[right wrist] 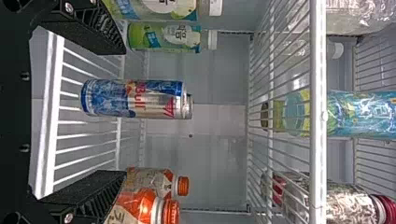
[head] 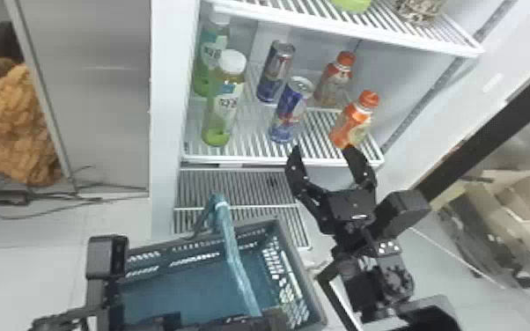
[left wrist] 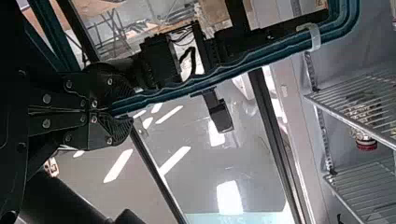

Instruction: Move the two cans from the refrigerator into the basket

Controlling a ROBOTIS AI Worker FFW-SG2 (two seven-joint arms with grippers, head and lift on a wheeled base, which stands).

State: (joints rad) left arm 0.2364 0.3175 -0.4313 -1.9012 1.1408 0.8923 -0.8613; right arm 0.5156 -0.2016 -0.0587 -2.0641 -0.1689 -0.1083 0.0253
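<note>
Two blue and silver cans stand one behind the other on the refrigerator shelf, the front can (head: pixel 291 110) and the rear can (head: pixel 276 70). My right gripper (head: pixel 322 152) is open at the shelf's front edge, short of the cans. In the right wrist view, the front can (right wrist: pixel 133 99) lies between the spread fingers of the right gripper (right wrist: pixel 122 112), farther in and untouched. The blue basket (head: pixel 297 264) hangs below the shelf, its floor bare where visible. My left gripper (head: pixel 273 319) is at the bottom edge; in the left wrist view, the left gripper (left wrist: pixel 112 111) is shut on the basket handle (left wrist: pixel 210 77).
Green-tinted bottles (head: pixel 222 105) stand left of the cans, orange-capped bottles (head: pixel 352 121) to the right, near my right gripper. The wire shelf's front rail (head: pixel 251 159) runs just beyond the fingers. Another shelf (head: pixel 347 28) lies above. Lower racks show behind the basket.
</note>
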